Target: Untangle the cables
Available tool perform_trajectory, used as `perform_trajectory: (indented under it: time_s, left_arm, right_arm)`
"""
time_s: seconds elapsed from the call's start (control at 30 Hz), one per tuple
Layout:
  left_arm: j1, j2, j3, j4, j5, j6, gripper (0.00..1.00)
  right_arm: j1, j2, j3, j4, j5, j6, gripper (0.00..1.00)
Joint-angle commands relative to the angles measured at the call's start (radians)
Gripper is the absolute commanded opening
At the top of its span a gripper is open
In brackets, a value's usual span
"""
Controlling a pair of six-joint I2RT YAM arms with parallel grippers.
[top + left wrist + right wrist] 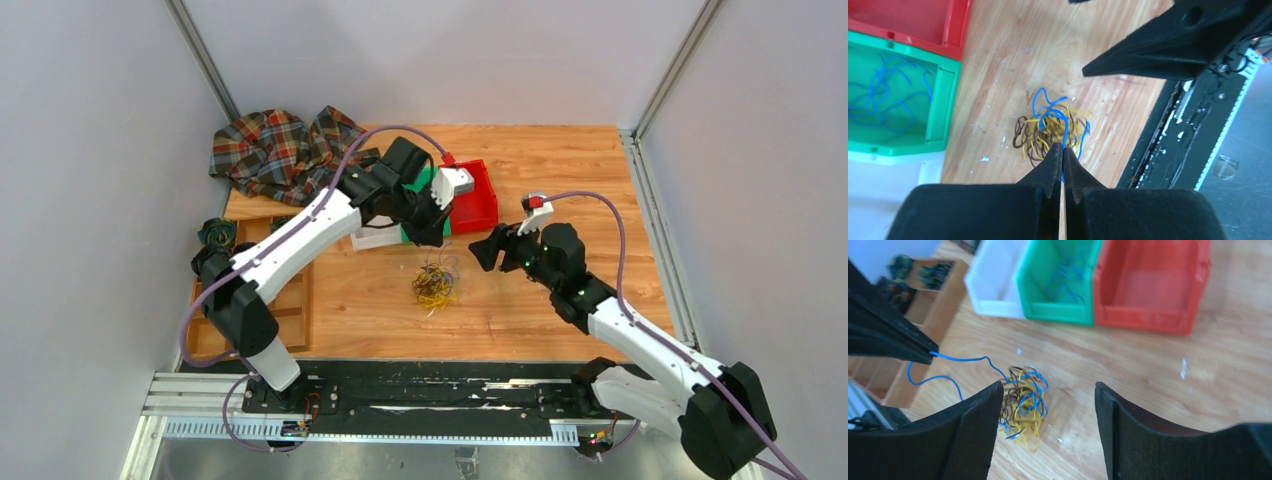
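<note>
The cables [436, 285] lie as a small tangle of yellow, brown and blue strands [1053, 130] on the wooden table. My left gripper [1063, 149] hangs just above the tangle [1023, 405], shut on one blue cable [963, 359]. That strand runs slack from its tip down into the bunch. The top view shows the left gripper [432, 240] in front of the bins. My right gripper [1048, 387] is open and holds nothing. It hovers to the right of the tangle, with the bunch beside its left finger. In the top view the right gripper [484, 250] points left.
Three bins stand behind the tangle: white [990, 285], green [1058, 285] holding loose blue cables, and red [1148, 290]. A wooden tray [290, 290] with dark coiled bundles [215, 232] sits at the left, and a plaid cloth [285, 150] at the back left.
</note>
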Motion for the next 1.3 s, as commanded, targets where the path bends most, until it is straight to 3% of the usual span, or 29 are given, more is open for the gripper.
perform_trajectory:
  time_s: [0.0,0.5,0.97,1.27]
  left_arm:
    - [-0.008,-0.098,0.091,-0.104,0.058,0.01,0.01]
    - [-0.011,-0.19,0.279,-0.22,0.165,0.048,0.01]
    - [-0.011,-0.223,0.474,-0.254,0.247,0.092,0.0]
    - [-0.011,-0.177,0.714,-0.251,0.134,0.164,0.0]
  right_arm:
    - [0.069,-0.086,-0.02,0.172,-0.051,-0.112,0.68]
    - [0.314,-0.047,0.141,0.162,0.04,-0.244,0.68]
    - [0.323,0.136,0.19,0.21,0.226,-0.222,0.65]
    - [0.323,0.22,0.163,0.283,0.205,-0.167,0.63]
